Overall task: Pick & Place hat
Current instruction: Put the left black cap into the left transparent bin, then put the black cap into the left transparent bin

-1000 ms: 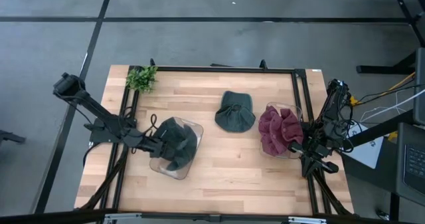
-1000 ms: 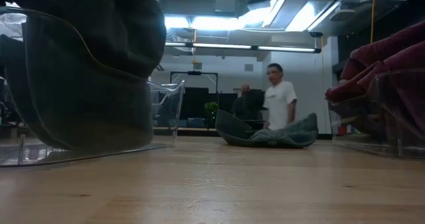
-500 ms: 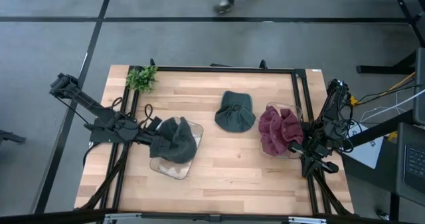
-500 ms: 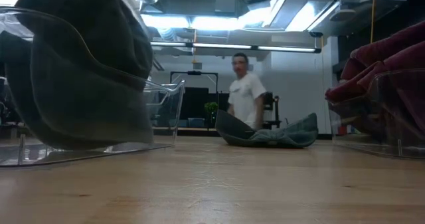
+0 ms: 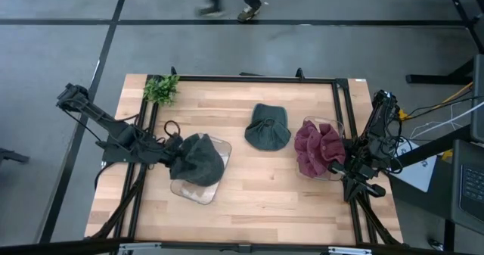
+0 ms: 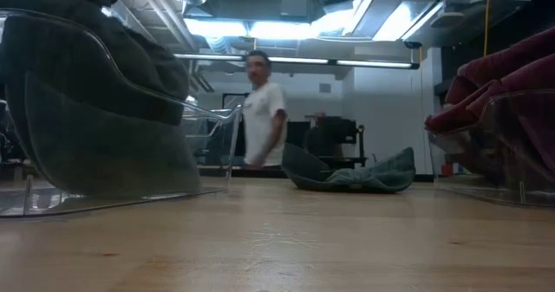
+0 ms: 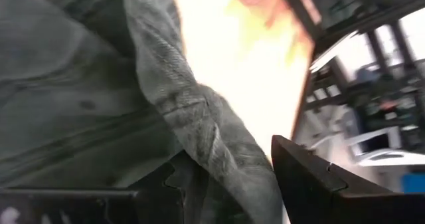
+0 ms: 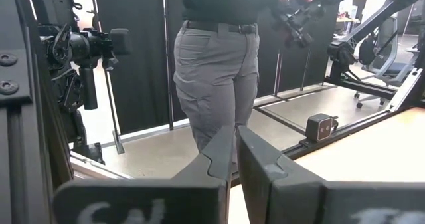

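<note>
The table [image 5: 249, 187] is pale wood with a light grain, edged by a black frame [image 5: 340, 119]. A dark green hat [image 5: 268, 127] lies at the table's middle. Toward the left arm from it, a dark grey hat [image 5: 198, 159] of woven, speckled cloth fills a clear tray [image 5: 198, 194]. On the other side, a maroon hat [image 5: 316, 147] sits in another clear tray [image 5: 333, 175]. A bright green plant [image 5: 161, 88] stands at the table's far left corner. Both arms are black.
</note>
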`<control>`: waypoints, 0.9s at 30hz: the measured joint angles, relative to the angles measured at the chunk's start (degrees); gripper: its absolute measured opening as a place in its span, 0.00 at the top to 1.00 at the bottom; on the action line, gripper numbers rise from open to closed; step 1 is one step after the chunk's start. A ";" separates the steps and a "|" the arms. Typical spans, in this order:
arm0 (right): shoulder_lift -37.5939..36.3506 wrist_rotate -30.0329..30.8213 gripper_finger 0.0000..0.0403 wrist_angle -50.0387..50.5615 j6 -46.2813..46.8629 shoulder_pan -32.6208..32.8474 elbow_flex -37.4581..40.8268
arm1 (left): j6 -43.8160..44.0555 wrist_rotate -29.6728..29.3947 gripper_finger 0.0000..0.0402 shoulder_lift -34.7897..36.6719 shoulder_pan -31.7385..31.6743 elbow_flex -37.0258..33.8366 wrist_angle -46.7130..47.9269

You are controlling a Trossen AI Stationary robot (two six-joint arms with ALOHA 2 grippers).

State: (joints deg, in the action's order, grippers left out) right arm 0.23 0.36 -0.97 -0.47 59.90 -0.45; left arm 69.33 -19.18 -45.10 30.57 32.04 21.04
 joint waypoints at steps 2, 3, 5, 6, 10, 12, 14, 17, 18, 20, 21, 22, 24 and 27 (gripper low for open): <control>0.00 0.00 0.94 0.00 0.00 0.00 0.00 | -0.87 0.03 0.61 0.00 0.00 0.35 3.40; 0.01 0.00 0.94 0.00 0.00 0.00 0.01 | -1.39 0.17 0.61 0.00 0.00 0.43 5.04; 0.02 0.00 0.94 0.02 0.00 0.00 0.01 | -2.84 1.05 0.61 0.00 -0.23 0.49 7.37; 0.00 0.00 0.94 0.00 0.00 0.00 0.02 | -3.78 1.70 0.61 0.00 -0.55 0.49 8.12; 0.01 0.00 0.94 0.01 0.00 0.00 0.02 | -7.09 4.43 0.61 0.00 -2.20 0.49 10.21; 0.00 0.00 0.94 0.02 0.00 0.00 0.02 | -8.62 5.31 0.61 0.00 -3.01 0.49 11.07; 0.00 0.00 0.94 0.00 0.00 0.00 0.02 | -10.15 5.80 0.61 -0.02 -3.69 0.49 11.28; 0.00 0.02 0.94 0.00 0.00 0.02 0.02 | -13.21 6.55 0.61 0.28 -4.62 0.53 11.06; 0.00 0.00 0.94 0.01 0.00 0.00 0.02 | -14.59 6.95 0.61 0.50 -4.99 0.87 11.48; 0.01 0.01 0.94 0.00 0.00 0.00 0.02 | -18.04 7.50 0.61 0.81 -5.83 2.36 13.24; 0.00 0.00 0.94 0.00 0.00 0.02 0.00 | -20.05 7.69 0.61 1.07 -6.27 3.27 14.67; 0.02 0.00 0.94 0.00 0.00 0.00 0.02 | -22.24 7.76 0.61 1.32 -6.69 4.30 16.49; 0.01 0.01 0.94 0.00 0.00 0.02 0.02 | -25.85 7.36 0.61 1.80 -7.58 6.60 20.47; 0.01 0.00 0.94 0.01 0.00 0.00 0.02 | -29.13 5.92 0.61 2.63 -8.96 9.71 26.63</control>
State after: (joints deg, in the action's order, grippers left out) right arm 0.24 0.36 -0.96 -0.47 59.90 -0.43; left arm 40.20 -13.26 -42.47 21.61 41.75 47.66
